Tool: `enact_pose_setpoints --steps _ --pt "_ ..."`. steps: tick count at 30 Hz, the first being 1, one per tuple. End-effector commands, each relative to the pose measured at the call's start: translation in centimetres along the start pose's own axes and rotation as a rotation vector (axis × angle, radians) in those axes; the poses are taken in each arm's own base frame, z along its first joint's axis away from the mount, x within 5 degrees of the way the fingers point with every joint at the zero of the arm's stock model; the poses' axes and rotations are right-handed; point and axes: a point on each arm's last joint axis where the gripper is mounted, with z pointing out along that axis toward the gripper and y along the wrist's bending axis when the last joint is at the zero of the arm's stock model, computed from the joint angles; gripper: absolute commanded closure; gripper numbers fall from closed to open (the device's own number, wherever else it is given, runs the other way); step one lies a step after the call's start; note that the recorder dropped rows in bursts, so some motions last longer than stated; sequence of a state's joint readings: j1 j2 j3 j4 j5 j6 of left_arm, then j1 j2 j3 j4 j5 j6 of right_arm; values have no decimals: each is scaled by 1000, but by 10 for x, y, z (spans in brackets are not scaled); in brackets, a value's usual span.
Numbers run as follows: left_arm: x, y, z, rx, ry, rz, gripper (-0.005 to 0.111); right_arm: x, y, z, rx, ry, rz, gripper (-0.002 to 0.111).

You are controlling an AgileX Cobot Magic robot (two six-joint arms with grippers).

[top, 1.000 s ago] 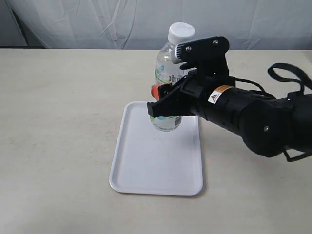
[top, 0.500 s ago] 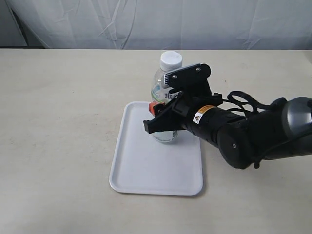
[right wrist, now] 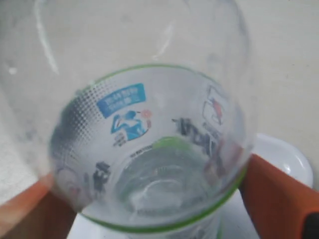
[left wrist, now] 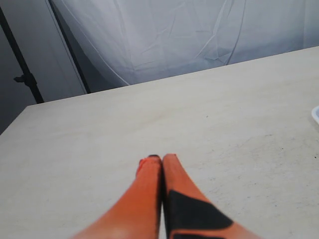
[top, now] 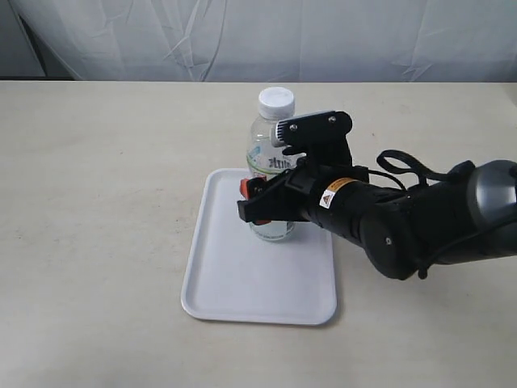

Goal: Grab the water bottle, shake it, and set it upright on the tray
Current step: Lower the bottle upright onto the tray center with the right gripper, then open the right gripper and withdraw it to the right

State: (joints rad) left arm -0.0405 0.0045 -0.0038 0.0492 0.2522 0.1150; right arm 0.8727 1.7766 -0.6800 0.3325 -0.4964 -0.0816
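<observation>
The water bottle [top: 269, 158], clear with a white cap and a white-and-green label, stands upright over the far end of the white tray [top: 242, 283]. Its base is at the tray's surface; whether it rests there is unclear. My right gripper [top: 265, 204] is opening around the bottle's lower body, reaching in from the right. In the right wrist view the bottle [right wrist: 149, 144] fills the frame between the orange fingers [right wrist: 276, 196], with a tray corner [right wrist: 286, 157] behind. My left gripper [left wrist: 160, 160] is shut on nothing above bare table, away from the bottle.
The beige table [top: 97, 202] spreads around the tray, and a white cloth backdrop [top: 242, 36] hangs behind its far edge. The bulky black right arm [top: 420, 222] lies low over the table to the right of the tray.
My right gripper has brought the bottle down and slightly left, from held above the tray to upright at the tray's far end. The arm has dropped lower.
</observation>
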Motion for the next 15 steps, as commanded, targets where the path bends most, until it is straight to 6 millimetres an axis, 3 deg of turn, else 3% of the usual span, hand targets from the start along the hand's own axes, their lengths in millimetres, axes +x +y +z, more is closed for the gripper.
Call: enact_pose_setpoints --steps 1,5,9,15 --pt "0 0 0 -1 -14 -3 106 -7 1 -8 -12 17 14 26" --pt "0 0 0 -1 -14 -3 106 -20 3 -23 -31 22 38 26" --pt "0 0 0 -1 -14 -3 106 -19 6 -37 -64 130 36 30" --pt "0 0 0 -1 -14 -3 106 -10 10 -53 -106 320 -5 72"
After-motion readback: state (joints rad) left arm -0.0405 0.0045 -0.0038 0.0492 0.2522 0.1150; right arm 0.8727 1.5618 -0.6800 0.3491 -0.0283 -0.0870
